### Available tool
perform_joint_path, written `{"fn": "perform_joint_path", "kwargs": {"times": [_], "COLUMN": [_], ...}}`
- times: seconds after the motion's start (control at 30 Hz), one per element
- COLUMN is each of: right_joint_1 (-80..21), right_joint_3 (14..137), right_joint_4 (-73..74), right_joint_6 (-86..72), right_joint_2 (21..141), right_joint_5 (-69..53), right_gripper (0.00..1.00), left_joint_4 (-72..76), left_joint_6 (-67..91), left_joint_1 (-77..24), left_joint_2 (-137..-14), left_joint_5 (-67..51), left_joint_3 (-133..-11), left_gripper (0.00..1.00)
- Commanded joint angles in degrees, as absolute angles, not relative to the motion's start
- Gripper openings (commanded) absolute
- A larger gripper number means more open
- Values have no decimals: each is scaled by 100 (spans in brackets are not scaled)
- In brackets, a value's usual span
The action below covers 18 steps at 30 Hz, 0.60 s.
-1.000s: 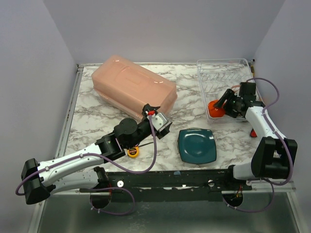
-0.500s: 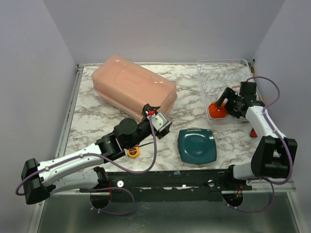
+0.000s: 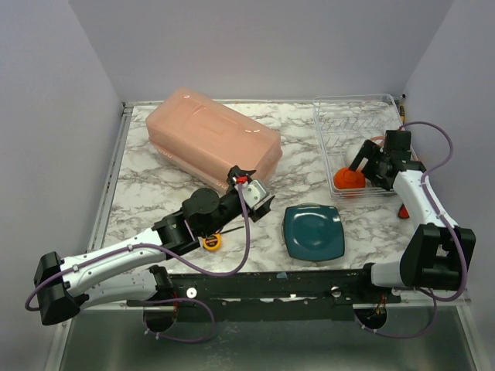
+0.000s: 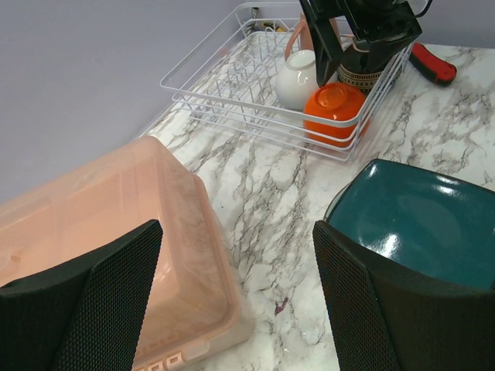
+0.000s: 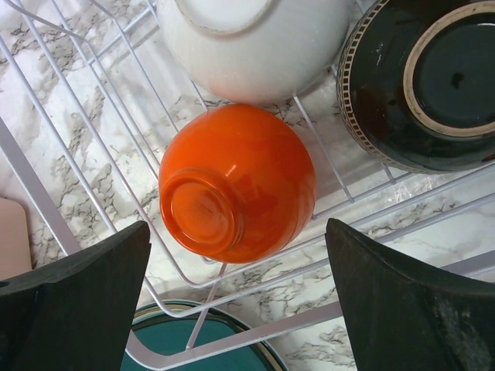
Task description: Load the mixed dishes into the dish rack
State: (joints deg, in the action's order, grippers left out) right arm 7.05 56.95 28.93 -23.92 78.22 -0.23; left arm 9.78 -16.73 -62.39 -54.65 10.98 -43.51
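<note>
Release was the change at the dish rack: a second earlier the right fingers had been closed around the orange bowl, and now they stood spread wide above it, clear of it on both sides, with the wrist shifted a little sideways. The bowl was left inside the rack's near corner, tipped over with its foot ring turned up, leaning on the wires just beside the white bowl and near the dark bowl, which also sat in the rack. Judging by this, the orange bowl counted as loaded and the right arm was free for another dish. The teal square plate lay flat on the marble worktop, outside the rack and near its front edge, so the job was not finished. The left fingers had not moved over that second; they hung spread and empty between the pink plastic tub and the teal plate, pinching nothing, which probably made that plate the left arm's next dish.
</note>
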Motion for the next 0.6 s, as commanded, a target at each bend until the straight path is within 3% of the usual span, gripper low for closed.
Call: {"fn": "perform_joint_path", "kwargs": {"times": [0.0,0.13,0.3,0.33,0.5,0.57], "right_joint_1": [689,687,692,704,980,1065], "right_joint_3": [5797,5689,5609,5555,5248,5220], "right_joint_4": [3143,2724,2740,2721,2500,2461], "right_joint_6": [-2391,-2522,-2603,-2643,-2860,-2883], "right_joint_2": [7879,8069,8383,8414,8402,8468], "right_joint_5": [-234,-567,-308,-231,-264,-480], "right_gripper": [93,77,76,72,30,21], "left_joint_4": [958,934,932,941,945,941], "left_joint_6": [-1613,-1600,-1635,-1635,-1635,-1635], "left_joint_1": [-6280,-6284,-6287,-6287,-6293,-6293], "left_joint_2": [-5512,-5524,-5510,-5507,-5492,-5484], "left_joint_5": [969,958,993,980,976,972], "left_joint_3": [-4482,-4497,-4482,-4484,-4479,-4483], "left_gripper": [80,80,80,80,80,80]}}
